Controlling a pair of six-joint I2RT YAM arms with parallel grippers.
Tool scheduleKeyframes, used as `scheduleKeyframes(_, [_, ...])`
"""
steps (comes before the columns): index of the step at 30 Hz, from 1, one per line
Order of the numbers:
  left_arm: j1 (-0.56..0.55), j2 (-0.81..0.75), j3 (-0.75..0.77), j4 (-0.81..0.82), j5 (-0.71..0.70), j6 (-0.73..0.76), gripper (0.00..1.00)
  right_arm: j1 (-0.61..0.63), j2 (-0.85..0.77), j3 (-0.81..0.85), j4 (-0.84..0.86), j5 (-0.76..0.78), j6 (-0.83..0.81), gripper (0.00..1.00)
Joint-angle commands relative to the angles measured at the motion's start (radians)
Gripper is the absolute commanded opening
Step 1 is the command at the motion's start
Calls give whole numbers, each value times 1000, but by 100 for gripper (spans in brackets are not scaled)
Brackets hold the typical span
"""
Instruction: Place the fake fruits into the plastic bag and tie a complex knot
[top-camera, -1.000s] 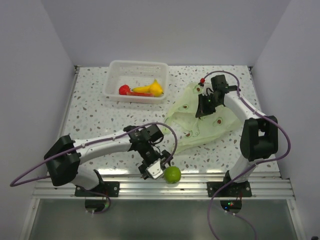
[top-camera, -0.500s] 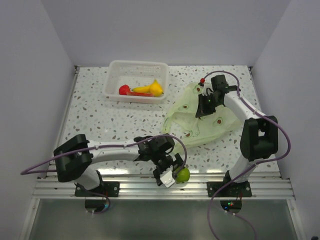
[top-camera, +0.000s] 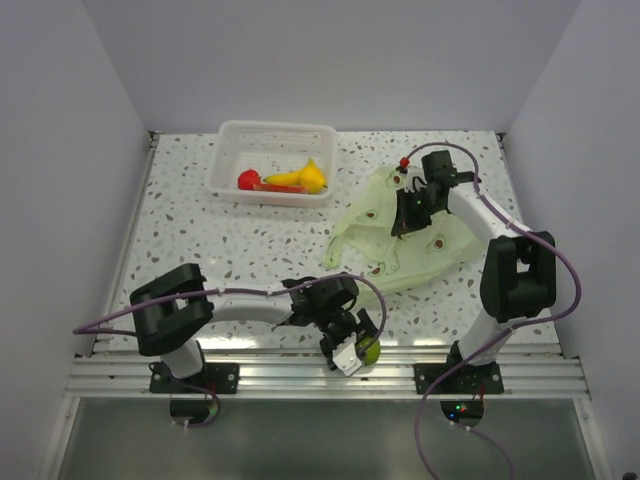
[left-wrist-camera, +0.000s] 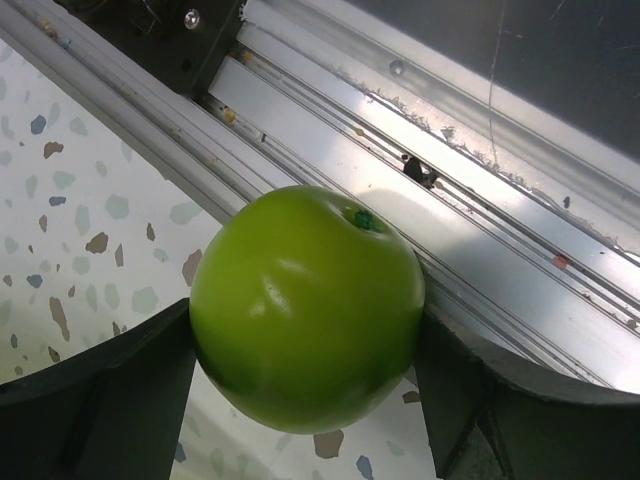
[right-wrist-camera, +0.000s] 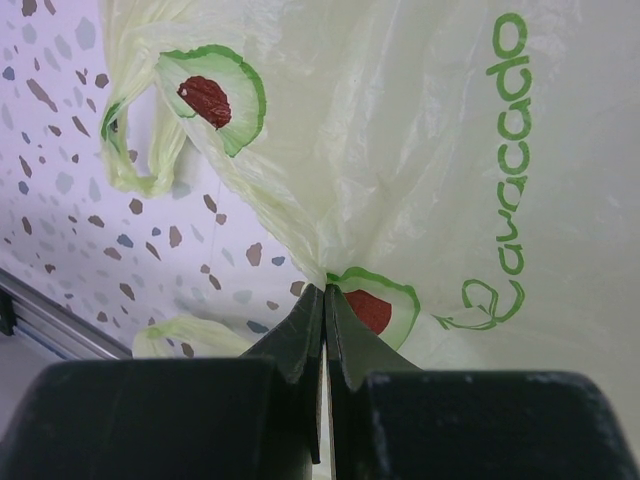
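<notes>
green glossy plastic fills the middle of my left wrist view: the apple (left-wrist-camera: 305, 305), stem dimple toward the upper right, at the near edge of the speckled table (left-wrist-camera: 60, 200), beside the metal rail (left-wrist-camera: 480, 200). a second ago my left pincer (left-wrist-camera: 305, 360) hung wide open just left of this apple. since then my arm has swung right along the bottom of the overhead picture, and my two dark fingers (left-wrist-camera: 110, 390) have come in on either side. they now touch the apple's left and right flanks, so i judge it clamped, though the squeeze may not be finished.

my right pincer (right-wrist-camera: 325, 300) has not moved. right of centre in the overhead picture, its tips are pressed together on a fold of the pale green bag (right-wrist-camera: 400, 150).

a red fruit (top-camera: 248, 179) and yellow pieces (top-camera: 300, 177) wait in the white basket (top-camera: 272, 126) at upper left.

so the first fruit is in hand, but i see nothing in the bag yet. the next move calls for a lift and a carry up and right to the bag. the apple is smooth and round and could slip.
</notes>
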Motion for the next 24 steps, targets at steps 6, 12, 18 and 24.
scheduleKeyframes(6, [248, -283, 89, -289, 159, -211, 41, 2, -57, 22, -29, -7, -40, 0])
scheduleKeyframes(12, [469, -303, 129, -147, 130, -487, 34, 1, -85, 42, -58, -92, -97, 0])
scheduleKeyframes(18, [483, -134, 195, 54, 53, -731, 33, 1, -131, 77, -40, -238, 7, 0])
scheduleKeyframes(24, [482, -71, 216, 261, -133, -952, 35, 1, -170, 56, 117, -433, 225, 0])
